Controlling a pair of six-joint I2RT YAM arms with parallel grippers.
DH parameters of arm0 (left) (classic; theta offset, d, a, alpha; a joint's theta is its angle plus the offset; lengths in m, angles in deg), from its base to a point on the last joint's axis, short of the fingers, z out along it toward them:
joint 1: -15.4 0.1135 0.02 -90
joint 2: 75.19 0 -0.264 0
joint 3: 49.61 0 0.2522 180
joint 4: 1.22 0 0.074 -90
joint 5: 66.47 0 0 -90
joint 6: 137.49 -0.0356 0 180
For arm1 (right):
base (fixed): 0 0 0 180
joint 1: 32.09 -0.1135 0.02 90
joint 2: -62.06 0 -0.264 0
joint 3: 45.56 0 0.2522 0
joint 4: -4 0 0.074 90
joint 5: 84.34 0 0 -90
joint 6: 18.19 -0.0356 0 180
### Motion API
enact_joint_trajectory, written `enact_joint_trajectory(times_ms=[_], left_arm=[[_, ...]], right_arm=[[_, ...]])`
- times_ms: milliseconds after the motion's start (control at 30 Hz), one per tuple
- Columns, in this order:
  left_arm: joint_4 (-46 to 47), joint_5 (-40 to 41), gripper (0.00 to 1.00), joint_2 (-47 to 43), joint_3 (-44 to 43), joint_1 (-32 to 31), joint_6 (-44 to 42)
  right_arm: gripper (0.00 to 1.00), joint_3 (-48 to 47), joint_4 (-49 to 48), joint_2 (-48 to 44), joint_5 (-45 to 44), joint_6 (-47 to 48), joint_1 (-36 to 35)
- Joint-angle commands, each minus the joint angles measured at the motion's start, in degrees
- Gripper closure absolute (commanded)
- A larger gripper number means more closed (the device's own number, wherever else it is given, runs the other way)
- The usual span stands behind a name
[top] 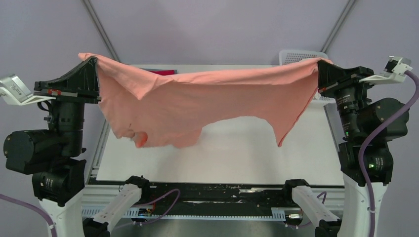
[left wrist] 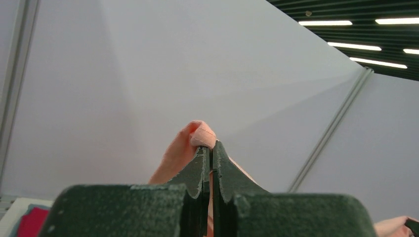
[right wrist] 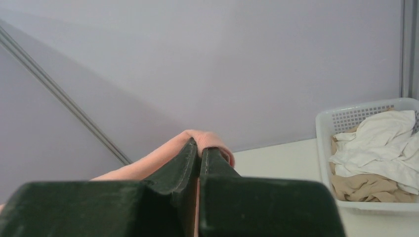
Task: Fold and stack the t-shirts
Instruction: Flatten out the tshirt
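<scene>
Top external view gives you the whole layout, which neither wrist cam does. Both arms are raised at the sides of the frame, and the pink shirt (top: 197, 98) is strung between them like a banner, up in the air over the table (top: 222, 163). Its top edge sags a bit in the middle. The rest hangs down, bunched at the lower left and with a pointy tail at the lower right, clear of the tabletop. The left gripper (top: 92, 63) has one end of the shirt at upper left, and the right gripper (top: 322, 65) has the other end at upper right.

The wrist cams fill in the grip itself. On the left wrist, the two dark fingers (left wrist: 197, 170) are pinched together with only a thin slit between them. A small fold of pink cloth pokes up right at the tips, and more trails down behind. The right wrist is the same deal: jaws clamped tight, with the pink fold sticking out over the tips and running off to the lower left.

Further back, the left wrist catches a red shirt (left wrist: 30, 222) in its bottom left corner. From the top it's just a sliver peeking over the pink shirt's upper edge. The right wrist shows the basket (right wrist: 323, 128) at the right on the table, with a white shirt (right wrist: 383, 143) piled on a beige shirt (right wrist: 363, 186). The top view only gets the basket's rim behind the cloth.
</scene>
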Motion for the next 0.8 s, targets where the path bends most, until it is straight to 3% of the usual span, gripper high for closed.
enact_joint_trajectory(times_ms=[0,100,267,500,600,767], left_arm=[[1.13,3.85,1.0,6.29,-0.16,0.13,-3.88],[2.27,8.78,1.0,11.64,-1.33,0.13,-5.51],[-0.6,10.49,1.0,29.95,-10.11,1.14,-8.43],[-6.74,0.72,1.0,56.65,-36.87,8.79,-3.83],[-6.46,-6.12,1.0,62.23,-46.86,11.3,-1.38],[0.67,-11.88,1.0,59.92,-46.19,12.52,0.45]], right_arm=[[1.0,-0.8,0.32,5.54,0.21,1.79,0.0],[1.0,-0.82,-0.83,10.24,1.31,2.12,-0.04],[1.0,-0.63,-5.5,20.65,1.98,2.91,0.1],[1.0,-10.24,-11.72,38.03,2.3,3.62,2.25],[1.0,-19.53,-11.8,45.42,5.87,2.14,5.77],[1.0,-27.79,-11.82,50.3,17.37,-1.55,8.97]])
